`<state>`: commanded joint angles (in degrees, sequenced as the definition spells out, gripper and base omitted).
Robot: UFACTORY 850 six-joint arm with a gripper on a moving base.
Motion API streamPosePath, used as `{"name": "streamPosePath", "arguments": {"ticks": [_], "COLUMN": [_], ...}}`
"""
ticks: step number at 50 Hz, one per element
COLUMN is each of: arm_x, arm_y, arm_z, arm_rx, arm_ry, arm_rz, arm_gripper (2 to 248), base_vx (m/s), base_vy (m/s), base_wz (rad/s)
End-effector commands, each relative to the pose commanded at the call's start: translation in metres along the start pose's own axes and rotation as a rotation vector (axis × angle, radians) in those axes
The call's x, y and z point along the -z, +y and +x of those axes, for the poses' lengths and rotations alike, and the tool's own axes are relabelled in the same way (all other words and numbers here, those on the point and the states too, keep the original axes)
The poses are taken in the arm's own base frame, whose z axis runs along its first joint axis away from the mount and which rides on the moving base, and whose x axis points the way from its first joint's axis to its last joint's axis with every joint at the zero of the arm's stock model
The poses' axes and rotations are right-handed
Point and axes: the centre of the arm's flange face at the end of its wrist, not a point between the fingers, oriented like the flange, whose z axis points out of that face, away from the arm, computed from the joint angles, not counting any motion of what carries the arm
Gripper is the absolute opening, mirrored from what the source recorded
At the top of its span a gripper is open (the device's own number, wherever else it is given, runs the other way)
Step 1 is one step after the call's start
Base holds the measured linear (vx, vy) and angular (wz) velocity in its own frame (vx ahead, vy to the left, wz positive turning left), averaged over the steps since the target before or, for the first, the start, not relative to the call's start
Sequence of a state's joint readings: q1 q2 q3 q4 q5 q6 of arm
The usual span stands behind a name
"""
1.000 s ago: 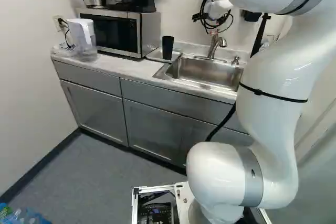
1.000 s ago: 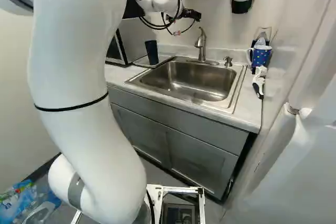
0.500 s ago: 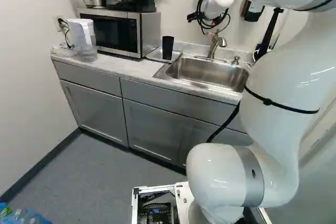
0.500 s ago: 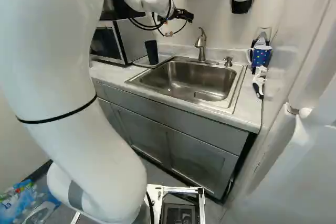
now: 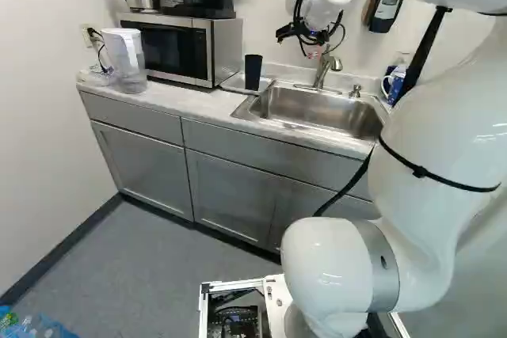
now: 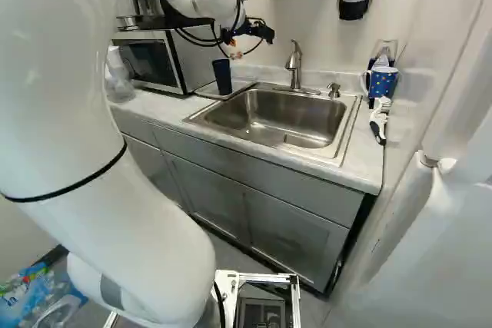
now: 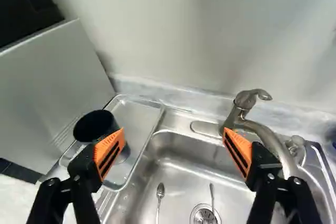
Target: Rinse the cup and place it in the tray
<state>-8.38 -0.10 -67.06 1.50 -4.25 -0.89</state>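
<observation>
Cup [image 6: 222, 77] in tray [image 7: 139, 116], L of sink [image 6: 269, 123].
We've got claw [image 6: 256, 31] wide open, w/ nothing held; faucet [image 6: 295, 64] at sink's far side.

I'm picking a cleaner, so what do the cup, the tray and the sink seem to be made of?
The cup looks like smooth dark plastic, judging by its even colour and faint sheen, though coated metal is possible. The tray seems to be thin satin metal, perhaps steel or aluminium: grey, with bright edges. The sink looks like brushed stainless steel, from its soft, blurry reflections.
</observation>
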Motion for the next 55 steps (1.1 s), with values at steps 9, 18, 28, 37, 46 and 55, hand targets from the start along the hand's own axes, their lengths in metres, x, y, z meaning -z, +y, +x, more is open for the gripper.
{"name": "streamPosePath", "arguments": {"ticks": [9, 18, 28, 37, 46, 55], "arm_x": [0.012, 0.023, 0.033, 0.040, 0.046, 0.052], "arm_y": [-0.001, 0.000, 0.002, 0.007, 0.015, 0.027], "arm_z": [-0.011, -0.021, -0.032, -0.040, -0.047, -0.054], "arm_rx": [0.001, 0.000, -0.002, -0.008, -0.019, -0.035], "arm_ry": [-0.051, -0.104, -0.160, -0.212, -0.264, -0.314], "arm_rz": [0.003, 0.002, -0.001, -0.009, -0.022, -0.042], "arm_gripper": [247, 247, 247, 247, 247, 247], "base_vx": [0.000, 0.000, 0.000, 0.000, 0.000, 0.000], "base_vy": [0.000, 0.000, 0.000, 0.000, 0.000, 0.000], "base_wz": [0.000, 0.000, 0.000, 0.000, 0.000, 0.000]}}
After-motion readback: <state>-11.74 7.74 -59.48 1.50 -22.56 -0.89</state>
